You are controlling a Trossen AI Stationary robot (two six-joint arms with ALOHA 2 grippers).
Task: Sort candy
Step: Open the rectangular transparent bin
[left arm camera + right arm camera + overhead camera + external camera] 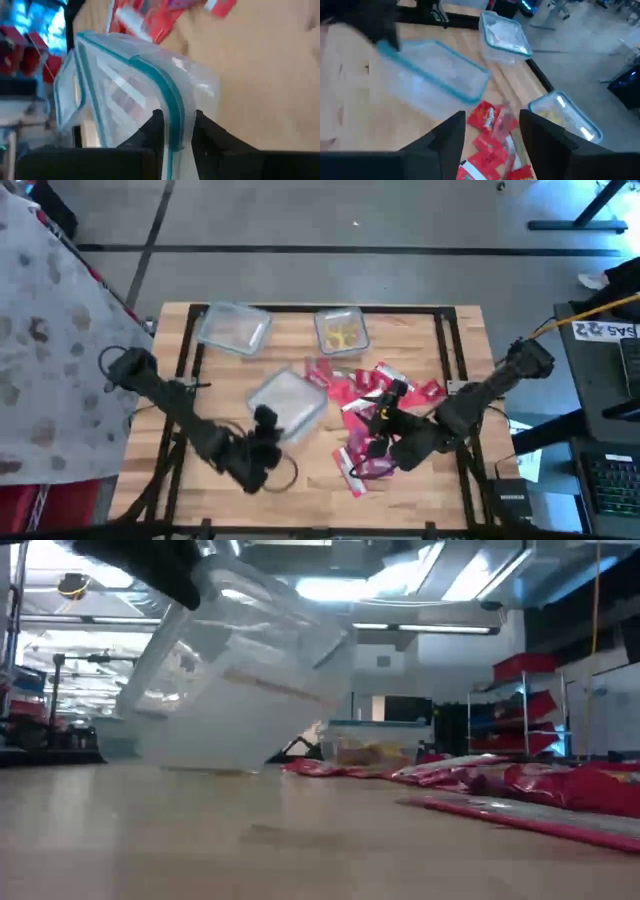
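Observation:
A clear tub (pixel 292 402) with a teal rim stands tilted at the table's middle, with my left gripper (pixel 265 418) shut on its near edge. In the low view the tub's bottom edge (pixel 200 758) rests on the wood and its other side is raised. Red candy packets (pixel 365 392) lie in a heap to the right of it. My right gripper (pixel 495 132) hovers open above that heap with nothing between its fingers. A tub holding yellow pieces (pixel 342 332) and another clear tub (pixel 235 328) stand at the far edge. My left gripper pinches the tub's teal rim (pixel 172 112) between its two fingers (pixel 156 125), at the tub's near side. The fingers come slanting down from the near left. The tub hangs tilted in the hold, its lower edge (pixel 200 758) on the table.
More red packets (pixel 360 465) lie near the front edge, right of centre. Bare wood (pixel 240 365) shows left of the pile. Black frame rails (pixel 450 350) run along the table's sides, and a patterned cloth (pixel 50 330) hangs beyond the left edge.

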